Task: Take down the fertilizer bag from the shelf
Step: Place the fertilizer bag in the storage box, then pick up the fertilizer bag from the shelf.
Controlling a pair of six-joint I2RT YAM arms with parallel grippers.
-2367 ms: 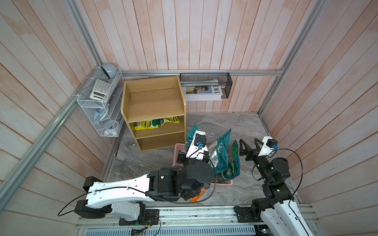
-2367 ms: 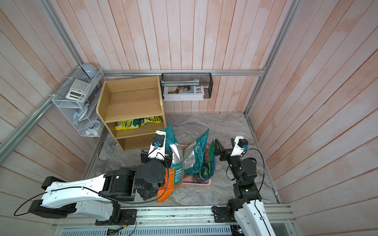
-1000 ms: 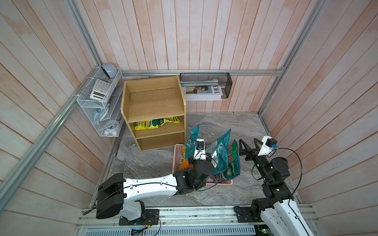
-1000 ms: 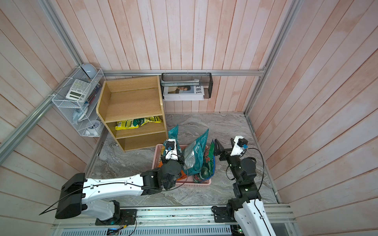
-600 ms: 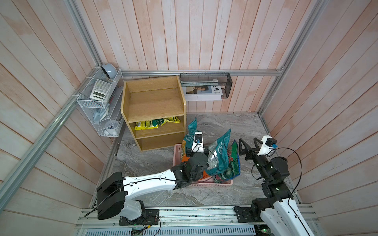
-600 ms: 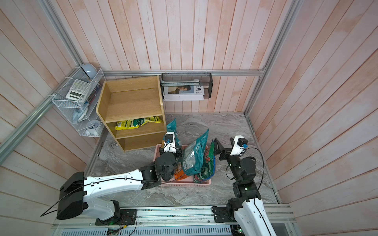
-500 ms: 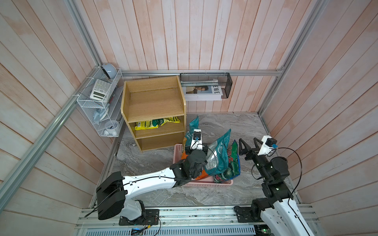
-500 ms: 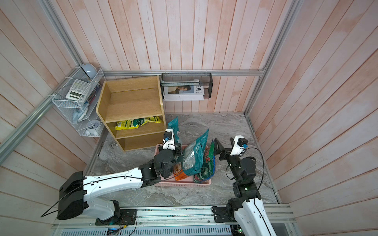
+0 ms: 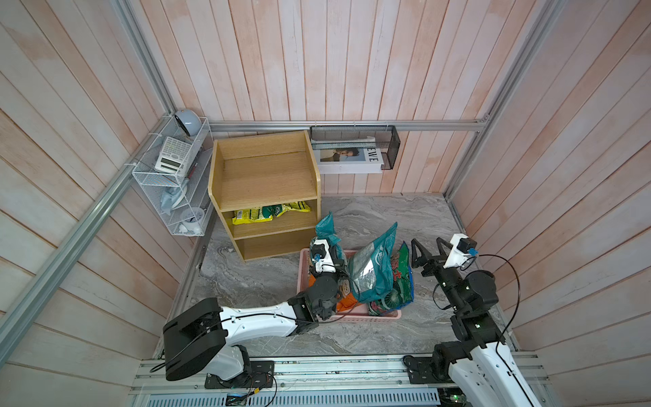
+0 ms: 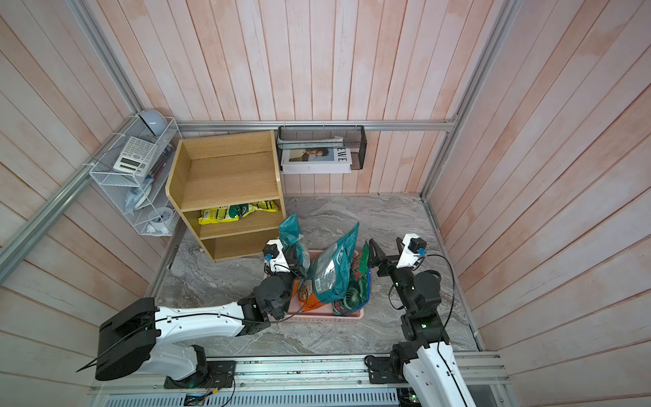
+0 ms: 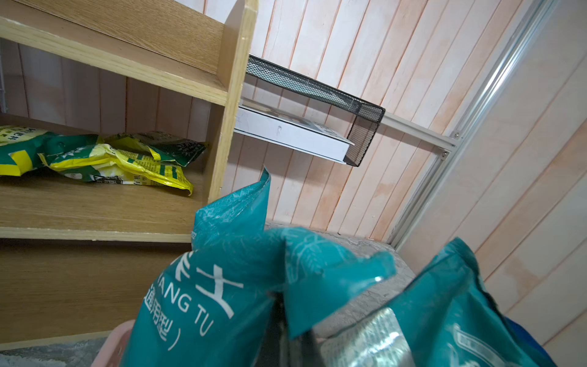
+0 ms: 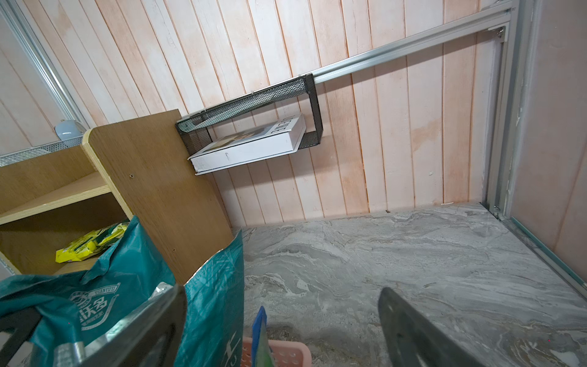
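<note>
Yellow-green plastic fertilizer bag (image 9: 271, 213) lies lengthwise along middle tier of light-wood shelf (image 9: 264, 176). Left pincer (image 11: 279, 317), clenched on teal plastic bag (image 11: 222, 270), is nearer.

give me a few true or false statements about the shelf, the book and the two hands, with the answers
1. A yellow and green bag lies on the middle tier of the shelf. True.
2. The white book sits on the shelf's top tier. False: it lies in the black mesh basket on the wall.
3. The right hand is open and holds nothing. True.
4. The left hand is open. False: it is shut on a teal bag at the pink basket.
</note>
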